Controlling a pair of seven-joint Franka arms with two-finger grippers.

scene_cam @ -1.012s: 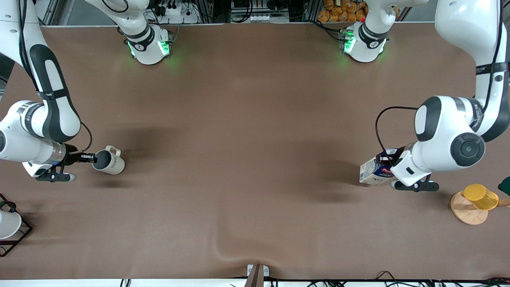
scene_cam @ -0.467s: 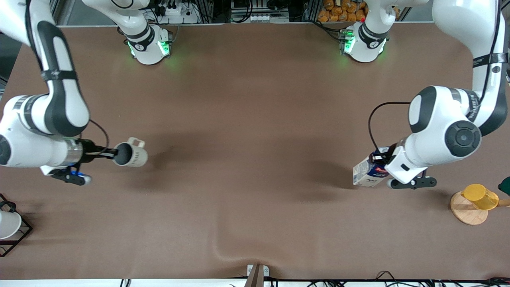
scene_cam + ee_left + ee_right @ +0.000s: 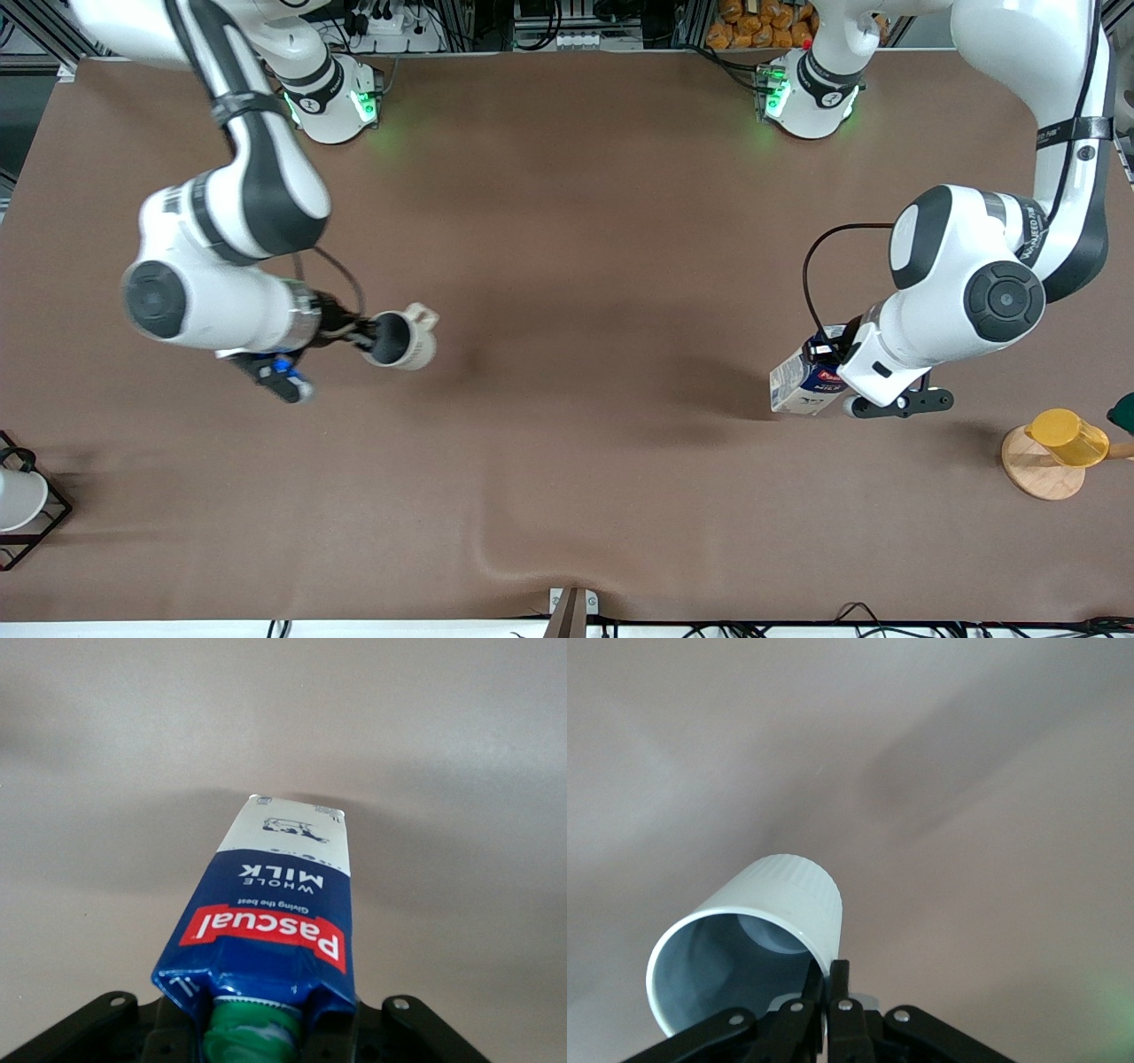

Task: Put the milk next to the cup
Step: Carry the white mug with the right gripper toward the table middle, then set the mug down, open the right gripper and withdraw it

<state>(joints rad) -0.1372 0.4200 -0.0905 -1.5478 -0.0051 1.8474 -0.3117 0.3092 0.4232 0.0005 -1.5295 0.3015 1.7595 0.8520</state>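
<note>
My right gripper is shut on the rim of the cream cup and holds it tipped on its side over the table, toward the right arm's end. In the right wrist view the cup shows its grey inside, with one finger in and one finger out. My left gripper is shut on the top of the blue and white milk carton and holds it tilted over the table, toward the left arm's end. In the left wrist view the milk shows its red band and green cap.
A yellow cup hangs on a wooden stand at the left arm's end, nearer to the front camera than the milk. A black wire rack with a white thing in it stands at the right arm's end.
My right gripper has carried the cup from the right arm's end toward the middle of the table. My left gripper has carried the milk a little toward the middle too.
</note>
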